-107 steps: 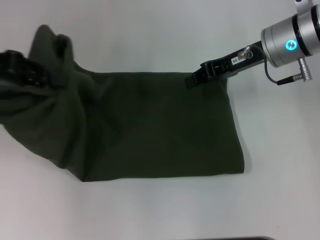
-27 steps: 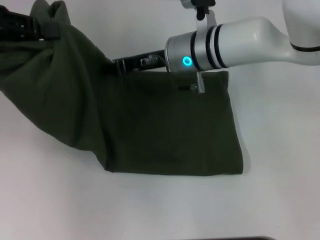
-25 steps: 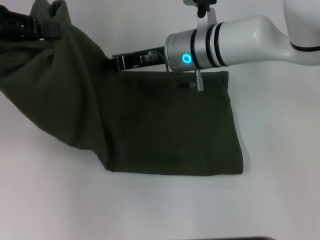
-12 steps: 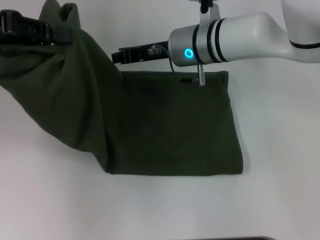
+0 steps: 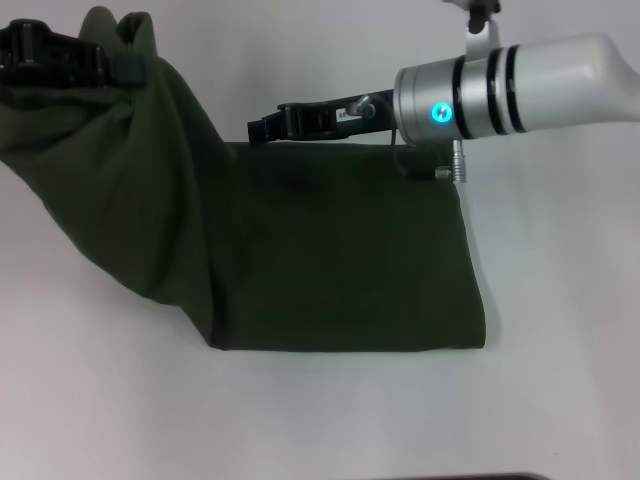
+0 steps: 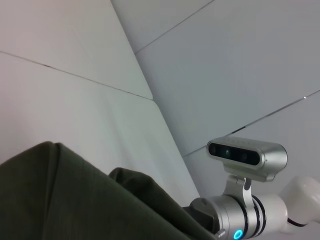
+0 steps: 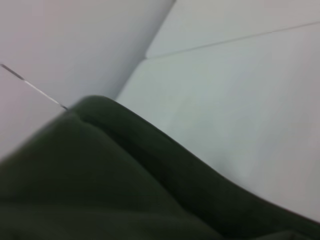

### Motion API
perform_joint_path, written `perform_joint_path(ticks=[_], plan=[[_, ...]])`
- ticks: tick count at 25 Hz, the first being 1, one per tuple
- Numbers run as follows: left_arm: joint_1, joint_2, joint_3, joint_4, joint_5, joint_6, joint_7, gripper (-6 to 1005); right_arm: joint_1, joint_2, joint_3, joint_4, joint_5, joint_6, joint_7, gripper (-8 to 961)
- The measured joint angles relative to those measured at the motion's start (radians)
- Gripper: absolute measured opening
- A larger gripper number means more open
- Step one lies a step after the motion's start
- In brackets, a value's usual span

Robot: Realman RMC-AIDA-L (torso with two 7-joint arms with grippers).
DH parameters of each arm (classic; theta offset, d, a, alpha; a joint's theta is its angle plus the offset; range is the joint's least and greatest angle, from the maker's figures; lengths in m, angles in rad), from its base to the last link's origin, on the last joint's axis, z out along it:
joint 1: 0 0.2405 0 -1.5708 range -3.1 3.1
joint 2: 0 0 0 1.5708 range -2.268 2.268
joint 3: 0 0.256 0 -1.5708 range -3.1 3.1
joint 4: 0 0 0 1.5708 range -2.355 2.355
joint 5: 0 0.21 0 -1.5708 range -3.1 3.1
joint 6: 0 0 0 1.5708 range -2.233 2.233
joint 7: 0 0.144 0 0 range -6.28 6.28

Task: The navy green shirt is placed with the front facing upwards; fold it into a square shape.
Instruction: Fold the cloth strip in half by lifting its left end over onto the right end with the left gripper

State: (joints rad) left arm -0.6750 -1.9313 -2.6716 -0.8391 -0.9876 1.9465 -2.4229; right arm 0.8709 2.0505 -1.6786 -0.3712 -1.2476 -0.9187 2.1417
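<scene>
The shirt (image 5: 330,250) lies on the white bench (image 5: 300,420), its right part flat with a plain green face up; no lettering or label is legible. Its left part is raised and bunched. The left end effector (image 5: 60,60), at the upper left, is clamped on that raised fabric. The right end effector (image 5: 275,125) sits at the shirt's far edge; whether its fingers are apart or together cannot be determined.

Matt soft cloth shirt (image 5: 330,250), smooth matt white table (image 5: 300,420), black plastic right end effector (image 5: 262,128)
</scene>
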Motion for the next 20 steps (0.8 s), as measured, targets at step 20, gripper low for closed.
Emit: perform_joint_path(ticks=[20], plan=[[-0.007,-0.062,0.050,-0.061,-0.106,0.077,-0.003,96,0.069,0.067,-0.012,0.021,0.014,0.199,-0.014,24]])
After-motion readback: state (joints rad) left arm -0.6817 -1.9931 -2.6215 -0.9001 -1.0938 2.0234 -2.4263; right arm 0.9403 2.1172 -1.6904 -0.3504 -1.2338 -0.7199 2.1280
